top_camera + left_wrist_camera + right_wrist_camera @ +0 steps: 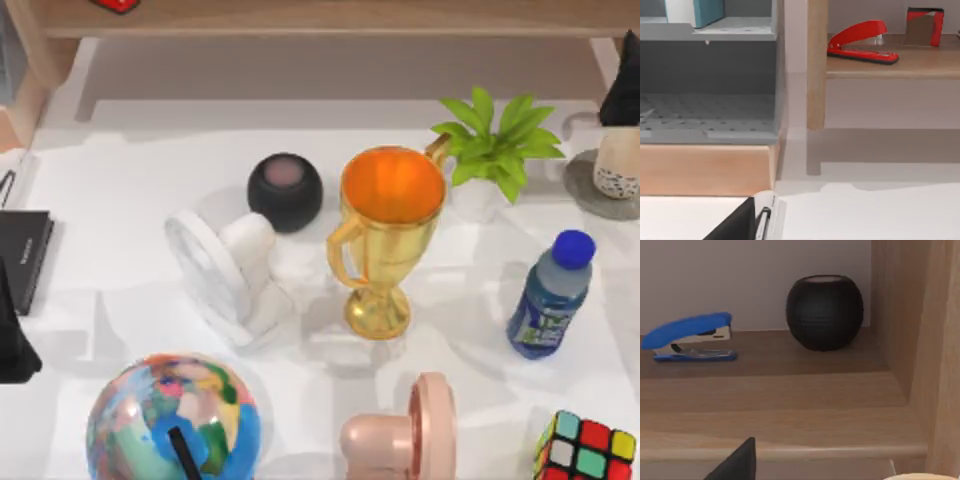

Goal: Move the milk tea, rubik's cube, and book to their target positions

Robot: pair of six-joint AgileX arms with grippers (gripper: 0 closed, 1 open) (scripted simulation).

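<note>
The milk tea [617,165] stands upright on a round grey coaster [585,195] at the far right edge of the surface [120,180], its top hidden under the right hand [625,95], a dark shape cut off by the frame edge; whether that hand is spread or pinching the cup cannot be told. In the right wrist view a pale rim [922,476] sits at the frame's edge beside a dark finger [737,462], with a blue stapler [690,337] and a black round speaker [824,311] on a wooden shelf beyond. The rubik's cube [585,447] lies well away from the right hand, partly cropped, past a blue-capped bottle [550,295]. The book [695,11] shows in the left wrist view as a light-blue block on a grey shelf, its top cut off. The left hand [12,330] is a dark form at the left edge beside a flat black slab [22,255]; its fingers cannot be told. A red stapler [860,42] lies on a wooden shelf
</note>
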